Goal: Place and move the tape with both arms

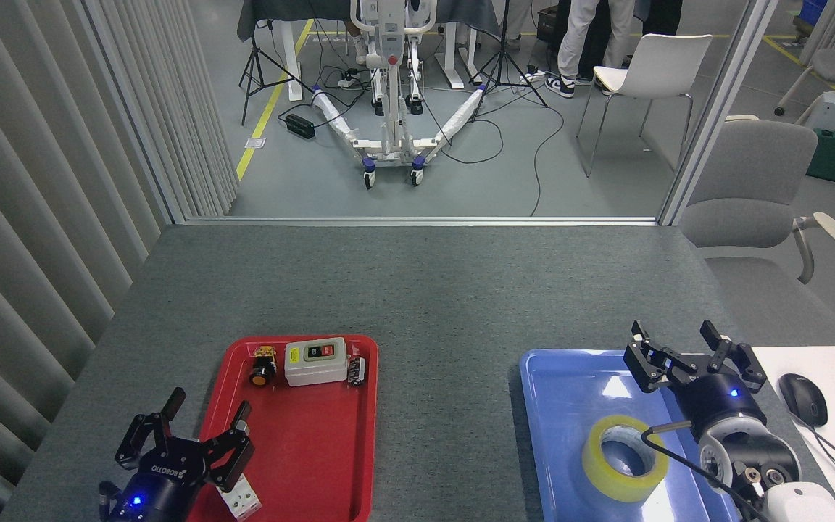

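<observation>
Tape (624,460): glossy translucent yellow film. Blue tray (570,391): shiny plastic. Table (417,290): matt grey felt-like cloth.

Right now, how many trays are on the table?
2. A red tray sits at the front left, and a blue tray at the front right holds the tape. None seems hidden.
</observation>
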`<state>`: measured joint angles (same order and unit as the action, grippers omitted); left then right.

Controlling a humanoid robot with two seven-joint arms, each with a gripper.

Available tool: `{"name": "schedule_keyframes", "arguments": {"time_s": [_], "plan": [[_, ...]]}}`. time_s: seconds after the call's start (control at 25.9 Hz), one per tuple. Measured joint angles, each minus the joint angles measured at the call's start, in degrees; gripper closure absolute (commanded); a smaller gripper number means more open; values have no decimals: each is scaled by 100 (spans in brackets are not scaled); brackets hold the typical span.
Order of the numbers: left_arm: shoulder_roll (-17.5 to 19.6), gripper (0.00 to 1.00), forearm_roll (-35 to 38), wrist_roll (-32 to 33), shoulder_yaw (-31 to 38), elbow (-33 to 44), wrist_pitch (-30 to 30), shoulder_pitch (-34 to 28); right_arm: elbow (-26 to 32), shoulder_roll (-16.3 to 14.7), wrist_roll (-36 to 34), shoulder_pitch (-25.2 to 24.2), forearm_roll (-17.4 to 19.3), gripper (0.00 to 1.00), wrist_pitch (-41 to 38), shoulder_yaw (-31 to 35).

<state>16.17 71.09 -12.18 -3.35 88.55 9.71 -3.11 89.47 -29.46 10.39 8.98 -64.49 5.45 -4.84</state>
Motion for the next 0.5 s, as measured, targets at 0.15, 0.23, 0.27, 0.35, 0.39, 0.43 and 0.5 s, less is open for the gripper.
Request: {"name": "schedule_keyframes", "arguments": {"time_s": [0.15, 0.23, 0.27, 0.35, 0.39, 0.43, 0.5], "plan": [[-99, 1, 1, -19, 68, -14, 46, -5, 5, 21, -886, -442, -62, 1, -643, 409], [-110, 1, 1, -19, 97, -45, 100, -5, 13, 37, -1094, -645, -61, 1, -852, 556], [-113, 1, 0, -19, 126, -74, 107, -5, 16, 50, -1154, -719, -48, 1, -918, 603], [-119, 1, -12, 14, 194, -162, 110, 5, 24, 73, -1192, -846, -30, 1, -989, 669], [-120, 1, -30, 32, 218, -201, 114, 17, 26, 81, -1194, -903, -24, 1, -1001, 686], [-120, 1, -71, 49, 244, -242, 119, 23, 36, 89, -1198, -960, -20, 1, -1011, 703], [-113, 1, -174, 60, 275, -298, 134, 36, 70, 106, -1209, -1044, -18, 1, -1021, 726]]}}
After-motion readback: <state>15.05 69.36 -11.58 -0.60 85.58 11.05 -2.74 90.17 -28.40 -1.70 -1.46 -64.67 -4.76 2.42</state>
